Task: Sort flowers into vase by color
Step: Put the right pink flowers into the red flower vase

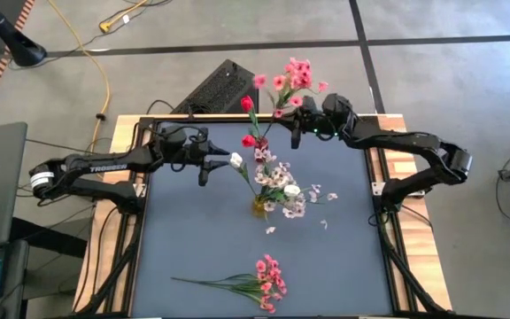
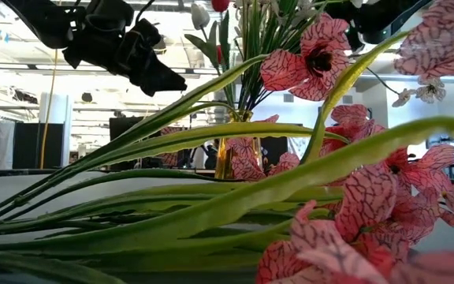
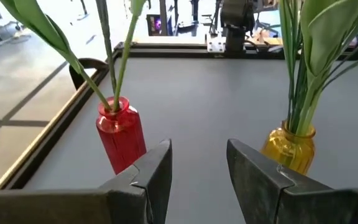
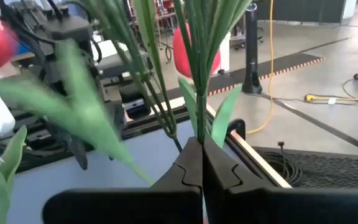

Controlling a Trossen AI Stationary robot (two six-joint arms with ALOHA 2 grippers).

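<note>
Right up against the low camera: pink spray (image 2: 345, 229) lying flat at the table's near edge, hiding most else. From overhead, right gripper (image 1: 297, 135) clenched on a pink spray's stem (image 4: 199, 112) at the far side. Left gripper (image 3: 197, 177) released, nothing between fingers, facing red vase (image 3: 122, 132) and yellow vase (image 3: 289, 147).

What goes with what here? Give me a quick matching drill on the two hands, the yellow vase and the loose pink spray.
Things:
1. left hand
2. right hand
3. yellow vase
4. loose pink spray

States:
a. lying flat near the table's front edge
b. shut on a flower stem
c. upright mid-table, holding pale blossoms
d. open, empty

Pairs: 1-d, 2-b, 3-c, 4-a
</note>
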